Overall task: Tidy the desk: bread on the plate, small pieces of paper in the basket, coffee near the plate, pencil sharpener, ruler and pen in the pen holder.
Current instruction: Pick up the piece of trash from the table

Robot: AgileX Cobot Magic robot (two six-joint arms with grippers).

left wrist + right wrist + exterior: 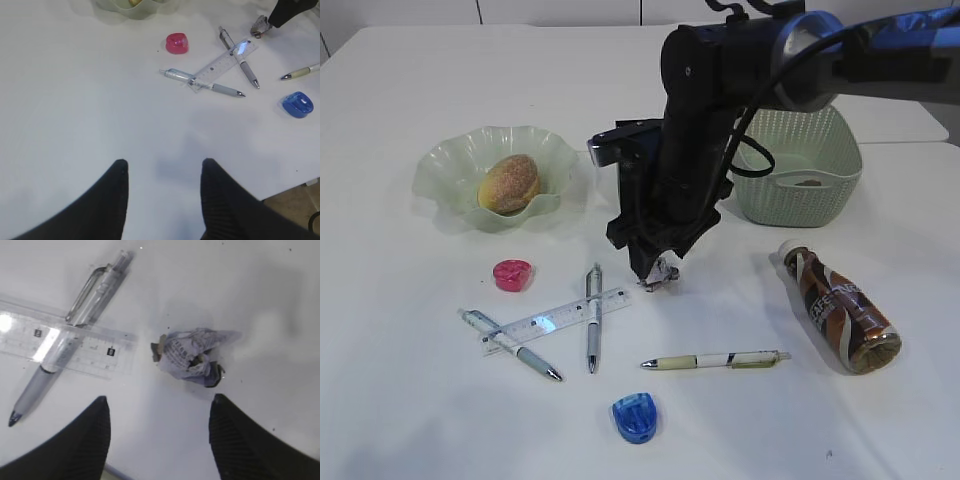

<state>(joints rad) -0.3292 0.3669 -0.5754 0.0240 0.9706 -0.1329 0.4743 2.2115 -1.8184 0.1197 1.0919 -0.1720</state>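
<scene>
The bread point(509, 183) lies in the wavy green plate point(438, 165) at the left. The green woven basket point(797, 168) stands at the back right. The coffee bottle point(840, 310) lies on its side on the desk point(400, 400). My right gripper point(159, 407) is open, low over a crumpled paper ball point(190, 357), which also shows in the exterior view point(661, 273). The clear ruler point(555, 320) lies across two pens point(593, 315); a third pen point(715, 360) lies apart. A pink sharpener point(512, 274) and a blue sharpener point(635, 416) sit nearby. My left gripper point(162, 167) is open and empty. The pen holder is partly hidden behind my right gripper.
The right arm point(690, 130) reaches over the table's middle between plate and basket. Something dark lies inside the basket point(808, 183). The desk's near edge shows in the left wrist view point(295, 187).
</scene>
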